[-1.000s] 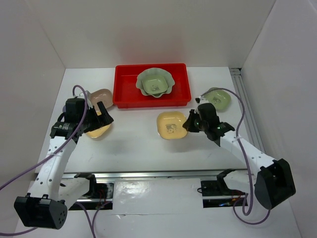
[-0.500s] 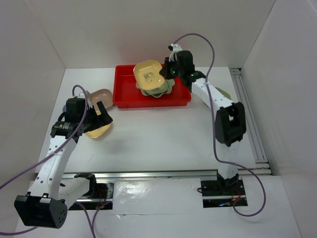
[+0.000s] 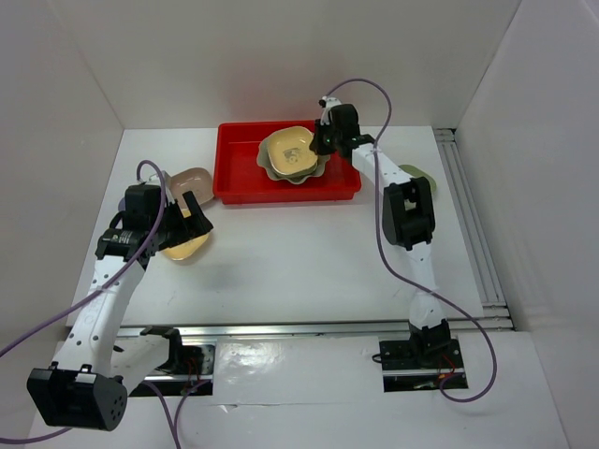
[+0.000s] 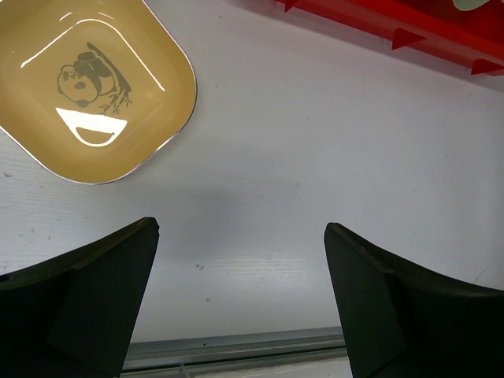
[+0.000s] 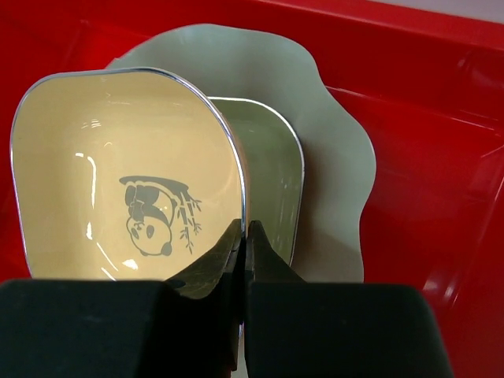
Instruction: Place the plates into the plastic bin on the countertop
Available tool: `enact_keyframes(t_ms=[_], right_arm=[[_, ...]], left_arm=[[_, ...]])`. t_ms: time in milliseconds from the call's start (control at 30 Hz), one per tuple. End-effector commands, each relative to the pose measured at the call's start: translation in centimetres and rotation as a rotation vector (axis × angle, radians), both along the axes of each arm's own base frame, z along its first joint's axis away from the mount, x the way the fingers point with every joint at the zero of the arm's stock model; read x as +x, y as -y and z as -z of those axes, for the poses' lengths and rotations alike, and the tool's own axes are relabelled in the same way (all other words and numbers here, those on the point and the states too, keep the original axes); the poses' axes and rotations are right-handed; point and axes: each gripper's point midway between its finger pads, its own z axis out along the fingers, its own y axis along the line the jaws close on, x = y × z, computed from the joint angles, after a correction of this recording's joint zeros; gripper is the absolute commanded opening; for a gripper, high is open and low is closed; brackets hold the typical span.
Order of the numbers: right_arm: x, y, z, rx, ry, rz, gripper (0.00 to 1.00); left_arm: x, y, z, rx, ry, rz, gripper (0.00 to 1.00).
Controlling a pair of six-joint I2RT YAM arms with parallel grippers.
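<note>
At the far left, a tan-pink rounded-square plate (image 3: 192, 178) and, just nearer, a mustard-yellow rounded-square plate with a panda print (image 4: 94, 87) lie on the white countertop (image 3: 281, 271). The left gripper (image 3: 185, 217) hangs above the yellow one with its jaws spread wide and empty, so neither plate is binned yet. Further right, in the shallow red plastic bin (image 3: 239, 178), a large pale-green scalloped plate (image 5: 335, 150) carries a small green rounded-square plate (image 5: 276, 169). The right gripper (image 5: 244, 244) is clamped on the rim of a second yellow panda plate (image 5: 118, 173) over that stack; whether it touches is unclear. The step in hand looks like the drop-off, which calls for lowering the plate and then letting go so it nests squarely. At the far right an olive-green plate (image 3: 419, 174), partly hidden by the right arm, waits on the countertop. Nothing seems to block the bin.
</note>
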Motion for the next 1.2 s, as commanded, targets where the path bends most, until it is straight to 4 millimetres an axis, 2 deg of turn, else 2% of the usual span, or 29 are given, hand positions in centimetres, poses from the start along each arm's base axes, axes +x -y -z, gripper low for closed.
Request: enact_keyframes(t_ms=[0, 67, 100, 133, 167, 200, 267, 333, 367, 433, 500, 533, 567, 600, 633, 667, 700, 733, 767, 800, 833, 867, 900, 933, 967, 1000, 1067, 1167], right_arm=[[1.4, -0.5, -2.9, 0.017, 0.078, 0.009, 0.00], [1.5, -0.6, -3.1, 0.027, 0.082, 0.013, 0.00], [1.7, -0.6, -3.4, 0.035, 0.090, 0.026, 0.06], [1.9, -0.6, -3.6, 0.039, 0.100, 0.026, 0.19], [2.0, -0.4, -3.6, 0.033, 0.102, 0.038, 0.39], [2.0, -0.4, -3.6, 0.040, 0.098, 0.042, 0.49], [2.3, -0.5, -4.9, 0.050, 0.125, 0.042, 0.59], [2.4, -0.6, -5.7, 0.054, 0.135, 0.042, 0.76], [2.2, -1.3, -6.9, 0.062, 0.155, 0.031, 0.79], [1.9, -1.2, -9.8, 0.090, 0.195, 0.036, 1.00], [1.2, -1.1, -11.3, 0.095, 0.218, 0.061, 1.00], [0.6, -0.3, -15.4, 0.122, 0.291, 0.101, 1.00], [0.5, 1.1, -16.5, 0.108, 0.313, 0.202, 1.00], [-0.2, 2.4, -15.1, 0.083, 0.286, 0.262, 1.00], [-1.1, 4.7, -17.3, 0.082, 0.299, 0.336, 1.00], [-1.0, 8.4, -16.9, 0.072, 0.266, 0.453, 1.00], [-1.6, 10.6, -15.0, 0.048, 0.203, 0.513, 1.00], [-2.5, 13.0, -15.1, 0.045, 0.169, 0.586, 1.00], [-4.0, 17.0, -10.8, -0.004, 0.042, 0.683, 1.00], [-5.1, 18.9, -9.3, -0.021, 0.000, 0.724, 1.00], [-6.6, 20.9, -9.6, -0.016, -0.008, 0.776, 1.00], [-7.6, 24.3, -8.7, -0.023, -0.026, 0.852, 1.00], [-10.0, 26.0, -6.3, -0.050, -0.078, 0.880, 1.00], [-11.2, 27.6, -5.5, -0.053, -0.102, 0.904, 1.00], [-12.0, 29.4, -4.8, -0.019, -0.125, 0.909, 1.00], [-13.7, 30.4, -2.4, -0.043, -0.184, 0.908, 1.00], [-15.0, 31.8, -2.3, -0.045, -0.182, 0.924, 1.00], [-16.1, 33.3, -0.3, -0.078, -0.229, 0.969, 1.00]], left_arm=[[0.4, 0.1, -0.3, -0.008, 0.021, 0.002, 1.00], [0.4, 0.1, -0.3, -0.008, 0.021, 0.002, 1.00], [0.4, 0.1, -0.3, -0.008, 0.021, 0.002, 1.00], [0.4, 0.1, -0.3, -0.008, 0.021, 0.002, 1.00], [0.4, 0.0, -0.3, -0.001, 0.022, 0.008, 1.00], [0.4, 0.0, -0.3, -0.001, 0.022, 0.008, 1.00], [0.4, 0.0, -0.3, -0.001, 0.022, 0.008, 1.00], [0.3, 0.0, -0.5, -0.001, 0.032, 0.008, 1.00], [0.3, 0.2, -0.6, -0.008, 0.031, 0.015, 1.00], [0.3, 0.2, -0.6, -0.008, 0.031, 0.015, 1.00], [0.3, 0.2, -0.6, -0.008, 0.031, 0.015, 1.00], [0.2, 0.3, -0.6, -0.014, 0.031, 0.022, 1.00], [0.2, 0.3, -0.6, -0.014, 0.031, 0.022, 1.00], [0.2, 0.3, -0.6, -0.014, 0.031, 0.022, 1.00], [0.2, 0.3, -0.6, -0.014, 0.031, 0.022, 1.00], [0.2, 0.3, -0.8, -0.014, 0.040, 0.022, 1.00], [0.2, 0.3, -0.8, -0.014, 0.040, 0.022, 1.00], [0.2, 0.3, -0.8, -0.014, 0.040, 0.022, 1.00], [0.2, 0.1, -0.8, -0.004, 0.041, 0.010, 1.00], [0.2, 0.1, -0.8, -0.004, 0.041, 0.010, 1.00], [0.3, -0.3, -0.8, 0.000, 0.039, -0.017, 1.00], [0.3, -0.7, -0.9, 0.002, 0.031, -0.059, 1.00], [0.5, -2.1, 0.0, 0.051, -0.009, -0.125, 1.00], [0.5, -2.7, 0.3, 0.062, -0.032, -0.155, 1.00], [0.4, -2.7, 0.8, 0.065, -0.058, -0.155, 1.00], [0.7, -2.5, 0.6, 0.044, -0.060, -0.148, 1.00], [1.0, -2.2, 1.0, 0.011, -0.073, -0.124, 1.00], [1.3, -2.0, 1.0, -0.025, -0.074, -0.114, 1.00]])
